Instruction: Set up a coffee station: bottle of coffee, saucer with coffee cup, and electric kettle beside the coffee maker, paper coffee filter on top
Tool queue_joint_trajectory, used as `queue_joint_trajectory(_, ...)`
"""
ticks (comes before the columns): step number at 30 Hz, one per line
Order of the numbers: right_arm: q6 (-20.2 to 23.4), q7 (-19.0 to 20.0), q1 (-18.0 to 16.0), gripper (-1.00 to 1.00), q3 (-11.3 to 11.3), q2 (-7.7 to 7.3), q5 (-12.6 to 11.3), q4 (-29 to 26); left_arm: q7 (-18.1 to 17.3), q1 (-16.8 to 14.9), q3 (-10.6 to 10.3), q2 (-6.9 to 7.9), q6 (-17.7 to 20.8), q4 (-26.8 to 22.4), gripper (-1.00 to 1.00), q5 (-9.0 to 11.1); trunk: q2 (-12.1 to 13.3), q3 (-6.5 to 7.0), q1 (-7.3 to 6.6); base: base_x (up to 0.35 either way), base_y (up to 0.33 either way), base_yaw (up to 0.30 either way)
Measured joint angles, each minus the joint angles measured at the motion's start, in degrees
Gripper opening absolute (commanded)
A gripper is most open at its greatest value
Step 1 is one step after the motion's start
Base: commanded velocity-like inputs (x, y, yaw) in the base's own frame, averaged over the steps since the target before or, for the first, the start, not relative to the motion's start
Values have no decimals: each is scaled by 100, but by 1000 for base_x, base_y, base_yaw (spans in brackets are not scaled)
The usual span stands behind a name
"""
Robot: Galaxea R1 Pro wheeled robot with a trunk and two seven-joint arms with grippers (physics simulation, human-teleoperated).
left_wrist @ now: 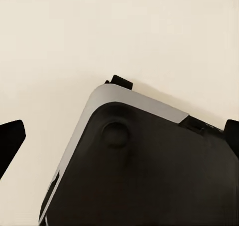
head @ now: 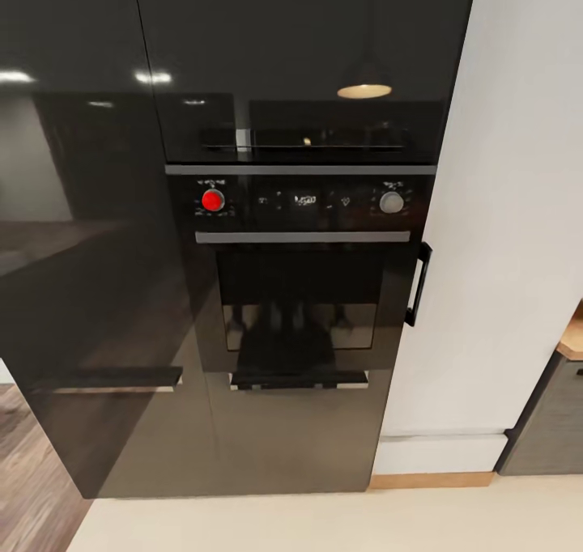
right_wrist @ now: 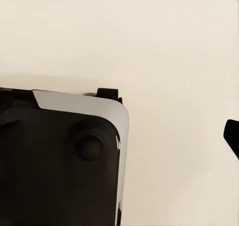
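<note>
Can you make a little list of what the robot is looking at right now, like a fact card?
place: kitchen, facing tall dark cabinets
straight ahead: black built-in oven
oven knobs: red knob and grey knob
oven handle: grey bar above the glass door
beside oven: white wall panel
floor: pale cream floor
wrist cameras: looking down at the robot's own dark base
coffee things: none here
pincers: look open

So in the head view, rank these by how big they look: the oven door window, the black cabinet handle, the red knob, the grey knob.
Largest to smallest:
1. Oven door window
2. Black cabinet handle
3. Red knob and grey knob: they look alike, so no ranking between them.
</note>
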Motion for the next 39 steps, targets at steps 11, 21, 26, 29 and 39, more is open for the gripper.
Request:
queue_joint_trajectory(11, -482, -75, 4, 100, -6, 14, -26, 184, 2, 1, -33, -140, -268, 147, 100, -43, 442, 198, -242, 0, 0, -1)
queue_joint_trajectory(21, -488, -77, 5, 100, -6, -5, -182, 206, -3, 2, -46, -177, -564, 251, 100, -66, 843, 378, -461, 0, 0, -206)
queue_joint_trajectory(26, -479, -76, 4, 100, -3, 0, -186, 206, -5, 1, -49, -177, -644, 307, 100, -70, 1044, 468, -571, 0, 0, -276)
queue_joint_trajectory(29, -476, -75, 4, 100, 0, 6, -177, 206, -6, 2, -51, -178, -656, 322, 100, -75, 1164, 522, -637, 0, 0, -279)
queue_joint_trajectory(39, -500, -82, 4, 100, 2, 12, -150, 209, -8, 2, -72, -178, -917, 354, 100, -96, 1445, 647, -791, 0, 0, -64)
